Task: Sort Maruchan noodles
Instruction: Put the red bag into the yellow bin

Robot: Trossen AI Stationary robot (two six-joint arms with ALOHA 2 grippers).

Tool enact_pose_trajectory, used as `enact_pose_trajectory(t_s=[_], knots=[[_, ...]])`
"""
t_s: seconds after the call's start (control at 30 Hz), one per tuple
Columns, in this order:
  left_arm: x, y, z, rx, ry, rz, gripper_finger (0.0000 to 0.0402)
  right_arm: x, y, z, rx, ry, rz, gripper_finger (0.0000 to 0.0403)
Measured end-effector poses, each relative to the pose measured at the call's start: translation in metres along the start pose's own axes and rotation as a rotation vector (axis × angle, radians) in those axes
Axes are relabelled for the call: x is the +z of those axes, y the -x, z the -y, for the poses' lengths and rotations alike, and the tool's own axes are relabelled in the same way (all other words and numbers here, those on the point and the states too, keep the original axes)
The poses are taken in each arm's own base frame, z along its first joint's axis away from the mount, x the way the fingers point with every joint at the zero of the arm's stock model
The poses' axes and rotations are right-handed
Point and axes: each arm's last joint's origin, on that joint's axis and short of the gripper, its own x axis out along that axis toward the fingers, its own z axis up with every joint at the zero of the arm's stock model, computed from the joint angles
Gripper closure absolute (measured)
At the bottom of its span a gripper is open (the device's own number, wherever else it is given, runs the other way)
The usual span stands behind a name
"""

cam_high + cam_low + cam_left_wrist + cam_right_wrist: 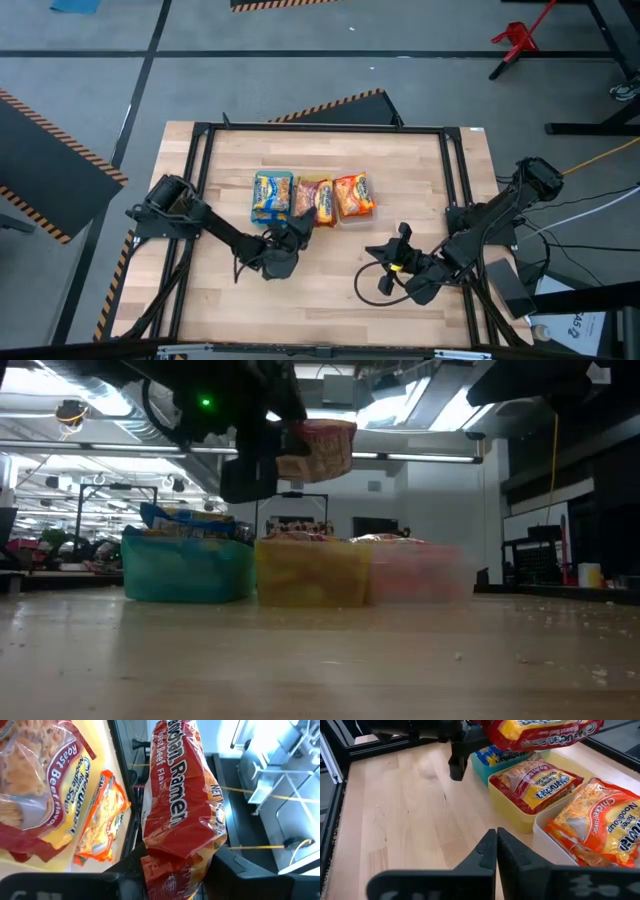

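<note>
My left gripper (290, 240) hangs above the table's middle, shut on a red Maruchan packet (322, 450) that floats over the trays. Three trays stand in a row: a green tray (185, 568) with blue-yellow packets (272, 197), a yellow tray (310, 572) with red Roast Beef packets (537, 784), and a clear tray (420, 572) with orange chicken packets (600, 827). My right gripper (496, 845) is shut on nothing, high over the wood to the right of and nearer than the trays. My left gripper pinches the red packet between its two fingers (131, 866) at one short end (172, 870). It comes slanting from the table's left and near side. The packet is lifted clear and sticks out past the fingertips, roughly level, above the yellow tray.
A black frame (320, 128) rims the wooden table (330, 295). Bare wood lies nearer than the trays and between the two grippers. Crumbs dot the wood at the right (560, 622).
</note>
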Motion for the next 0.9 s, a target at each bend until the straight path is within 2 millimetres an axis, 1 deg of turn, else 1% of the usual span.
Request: enact_pose_trajectory(t_s=[0.2, 0.27, 0.33, 0.47, 0.67, 0.83, 0.9], knots=[[-0.01, -0.013, 0.008, 0.003, 0.009, 0.01, 0.0284, 0.0, 0.0, 0.0, 0.0, 0.003, -0.001, 0.0402], [-0.012, -0.016, 0.005, 0.004, 0.005, 0.017, 0.0284, 0.0, 0.0, 0.0, -0.001, 0.003, 0.001, 0.0402], [-0.012, -0.017, 0.004, 0.003, 0.038, 0.023, 0.0284, 0.0, 0.0, 0.0, -0.005, 0.002, 0.004, 0.0402], [-0.014, -0.014, -0.008, -0.006, 0.076, 0.048, 0.0284, 0.0, 0.0, 0.0, 0.0, -0.001, 0.002, 0.0402], [-0.021, -0.01, -0.02, -0.014, 0.116, 0.06, 0.0284, 0.0, 0.0, 0.0, 0.004, 0.0, -0.002, 0.0402], [-0.022, -0.014, -0.03, -0.012, 0.13, 0.065, 0.0284, 0.0, 0.0, -0.001, 0.009, -0.001, -0.007, 0.0402], [-0.021, -0.018, -0.035, -0.015, 0.099, 0.08, 0.0284, 0.0, 0.0, -0.001, 0.01, -0.001, -0.007, 0.0402]])
